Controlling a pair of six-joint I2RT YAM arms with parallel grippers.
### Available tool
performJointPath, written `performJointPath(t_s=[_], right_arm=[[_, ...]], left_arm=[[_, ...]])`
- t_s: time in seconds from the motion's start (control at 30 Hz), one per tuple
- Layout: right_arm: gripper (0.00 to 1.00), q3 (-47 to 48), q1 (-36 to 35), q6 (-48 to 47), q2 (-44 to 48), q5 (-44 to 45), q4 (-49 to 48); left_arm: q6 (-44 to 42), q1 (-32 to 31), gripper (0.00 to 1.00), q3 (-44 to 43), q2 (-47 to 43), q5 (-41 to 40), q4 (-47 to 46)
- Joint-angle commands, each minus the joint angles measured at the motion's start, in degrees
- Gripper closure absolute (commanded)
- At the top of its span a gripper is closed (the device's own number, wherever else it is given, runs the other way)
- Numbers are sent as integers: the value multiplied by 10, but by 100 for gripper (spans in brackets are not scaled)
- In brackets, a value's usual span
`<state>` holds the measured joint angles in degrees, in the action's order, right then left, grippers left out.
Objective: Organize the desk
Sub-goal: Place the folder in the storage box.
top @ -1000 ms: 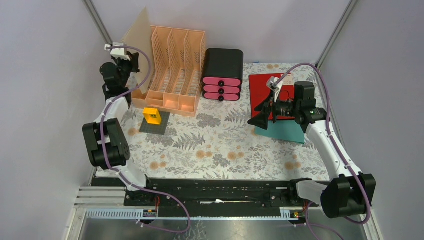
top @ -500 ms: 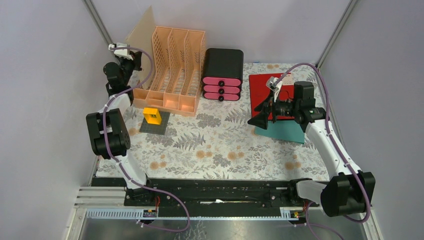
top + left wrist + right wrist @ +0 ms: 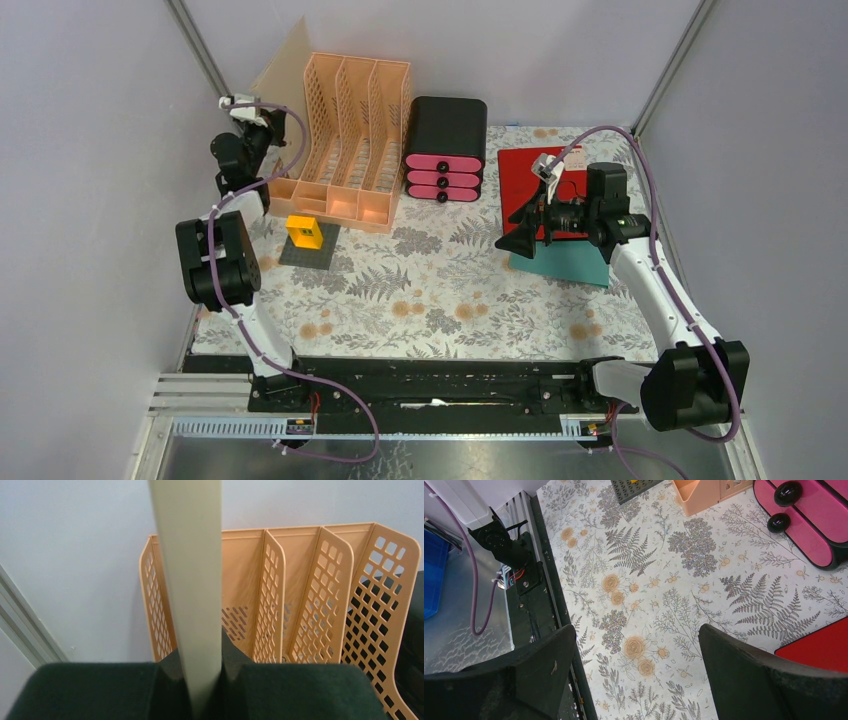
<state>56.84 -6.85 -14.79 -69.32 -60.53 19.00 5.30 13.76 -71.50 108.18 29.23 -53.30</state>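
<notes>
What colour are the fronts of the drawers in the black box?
The drawer fronts are pink; the top external view shows them best.

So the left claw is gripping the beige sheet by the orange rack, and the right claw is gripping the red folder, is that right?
Not quite: the right claw is open and empty, per the right wrist view. The left claw grips the beige sheet by the orange rack.

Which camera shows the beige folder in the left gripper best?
The left wrist view: the beige folder stands edge-on, clamped in the left gripper, with the orange file rack behind it. The top external view shows its broad face left of the rack, but the grip is hidden. The right wrist view misses it.
</notes>
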Motion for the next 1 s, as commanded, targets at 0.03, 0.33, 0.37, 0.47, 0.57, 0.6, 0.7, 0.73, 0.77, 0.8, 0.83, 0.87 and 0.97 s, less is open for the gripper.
performJointPath(t_s=[0.03,0.33,0.37,0.47,0.57,0.6,0.7,0.73,0.77,0.8,0.83,0.87,0.97], right_arm=[[0,8,3,-9,1,-4,-3],[0,8,5,-10,5,-4,-3],[0,8,5,-10,5,-5,-3],[0,8,6,-10,8,-5,-3],[0,8,7,-12,9,-3,-3],[0,9,8,-12,10,-4,-2],[0,8,9,-13,13,-2,-3],[0,8,10,-13,14,-1,-3],[0,9,12,-13,15,-1,-3],[0,8,12,-14,16,-1,-2],[0,8,13,-15,16,0,-3],[0,8,14,-15,16,1,-3],[0,10,15,-22,16,6,2]], left_arm=[[17,4,78,25,-10,3,-93],[13,3,47,35,-51,-18,-34],[10,4,44,36,-61,-22,-24],[15,7,24,42,-94,-47,1],[45,10,6,52,-131,-82,36],[60,12,2,57,-143,-93,43],[114,15,1,79,-177,-113,57],[127,15,1,87,-190,-118,61],[141,16,1,95,-203,-124,70],[158,16,1,102,-217,-137,78],[183,17,1,108,-225,-146,86],[209,18,1,114,-235,-152,97],[294,18,1,136,-257,-172,130]])
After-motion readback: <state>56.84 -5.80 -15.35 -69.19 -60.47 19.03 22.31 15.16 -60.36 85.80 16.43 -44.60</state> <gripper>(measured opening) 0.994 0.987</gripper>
